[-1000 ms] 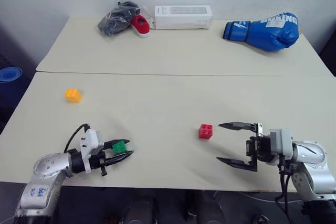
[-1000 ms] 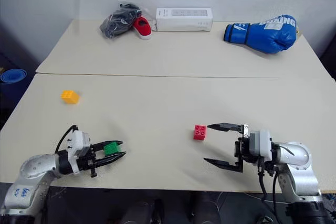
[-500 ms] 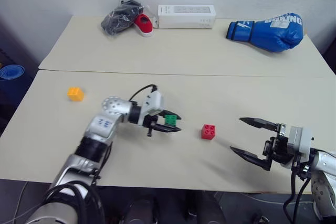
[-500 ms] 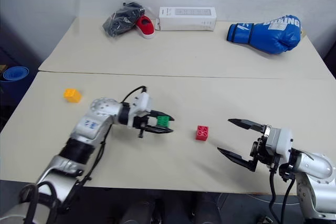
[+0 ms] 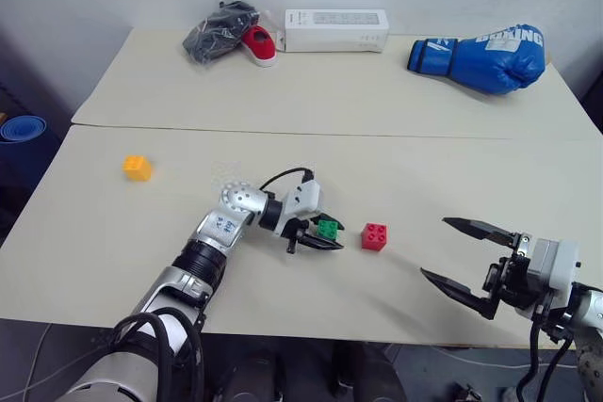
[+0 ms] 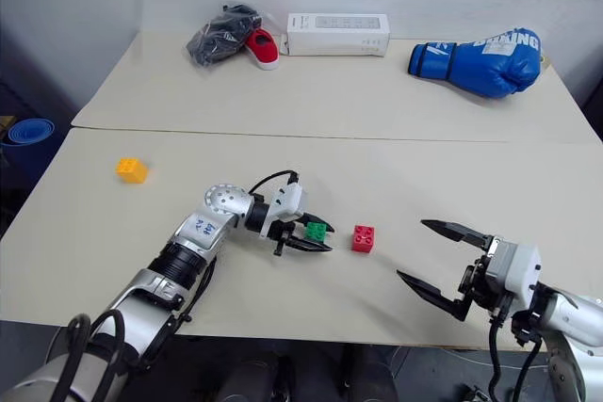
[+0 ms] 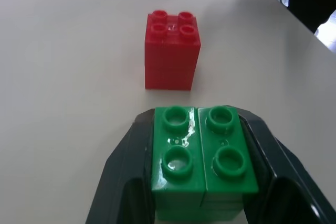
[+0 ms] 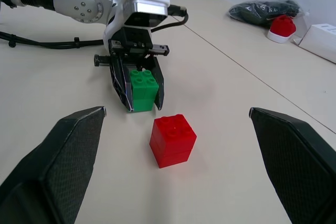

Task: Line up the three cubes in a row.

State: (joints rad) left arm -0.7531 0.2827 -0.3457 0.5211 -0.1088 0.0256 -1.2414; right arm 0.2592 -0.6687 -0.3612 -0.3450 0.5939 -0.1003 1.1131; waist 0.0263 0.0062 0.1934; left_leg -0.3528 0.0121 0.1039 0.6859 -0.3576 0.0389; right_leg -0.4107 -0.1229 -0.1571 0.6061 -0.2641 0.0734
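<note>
the green cube (image 5: 327,229) sits clenched between the two black fingers of the left claw (image 5: 325,234), studs up, near the middle of the front desk (image 5: 113,261). in the left wrist view the fingers press its two opposite sides. just beside it, toward the robot's right, the red cube (image 5: 374,236) rests on the desk, studs up, with a small gap between the two — they do not touch. whether the green cube rests on the desk or hangs just above it, i cannot tell.

the yellow cube (image 5: 137,168) lies well apart, far to the left on the same desk, alone.

the right claw (image 5: 467,261) hangs near the desk's front right edge, its fingers spread wide and grasping nothing; it points toward the red cube from some way off.

on the back desk (image 5: 330,91), along the wall, lie a dark bag (image 5: 215,31) touching a red shoe (image 5: 256,43), a white box (image 5: 334,29) just beside them, and a blue boxing glove (image 5: 482,54) to the right. a blue round thing (image 5: 23,126) shows off the desk at far left.
</note>
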